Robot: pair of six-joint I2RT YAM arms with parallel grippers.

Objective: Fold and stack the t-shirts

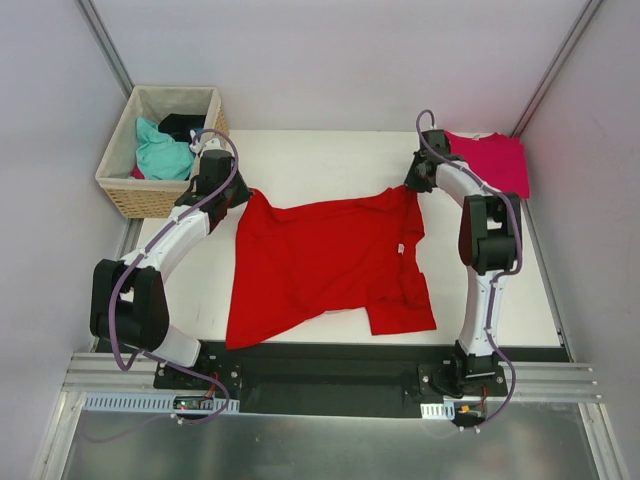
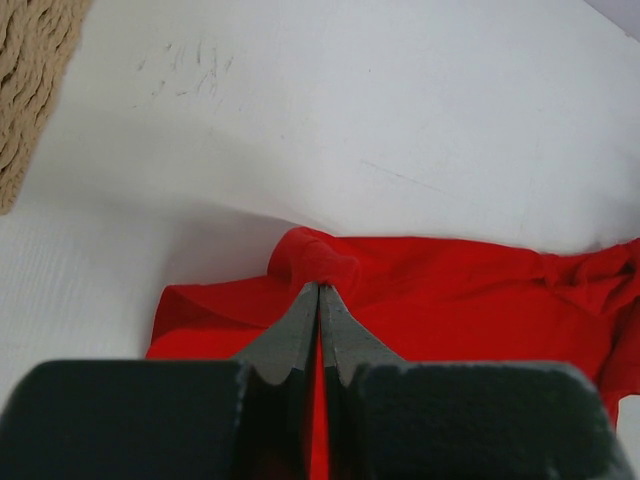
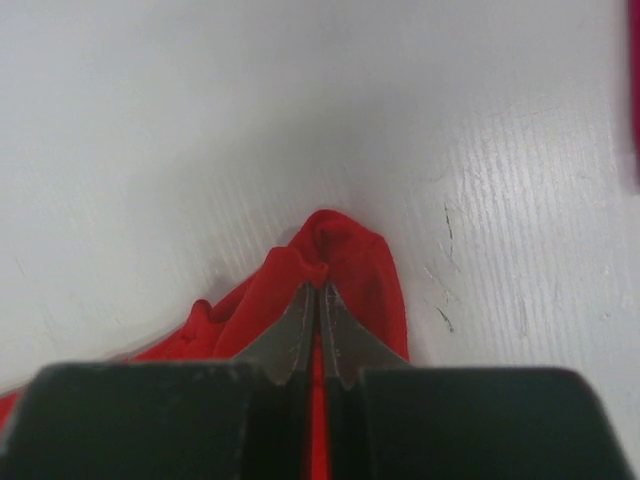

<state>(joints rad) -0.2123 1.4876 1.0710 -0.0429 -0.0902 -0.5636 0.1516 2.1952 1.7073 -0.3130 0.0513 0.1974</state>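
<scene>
**Red t-shirt**. Spread over the middle of the tabletop. Its far edge is held at both corners. The near hem and right sleeve lie flat but rumpled. A white neck label shows right of centre.

**Pink t-shirt**. Folded at the far right corner, just beside the right arm and apart from the red one.

**Wicker basket**. Far left corner, holding teal and dark cloth, close to the left wrist.

**Hazards, judged:**
- Each hold takes only a small bunch of cloth at the fingertips, so a sharp or outward pull would likely slip a corner free.
- Unequal travel of the two arms would skew the far edge and set the fold crooked.
- The rumpled right sleeve may get trapped as a crease under any fold laid over it.
- A wide swing of the right arm could drag the pink t-shirt, and one of the left arm could knock the basket.

**Left pincer**. Fingers pressed together, clamped on the red shirt's far left corner.

**Right pincer**. Fingers pressed together, clamped on the far right corner.

**Pose.** Both arms reach forward from the near edge with elbows raised and wrists tipped down. The pincers sit low over the tabletop and well apart, and the shirt's edge dips slightly between them.
</scene>
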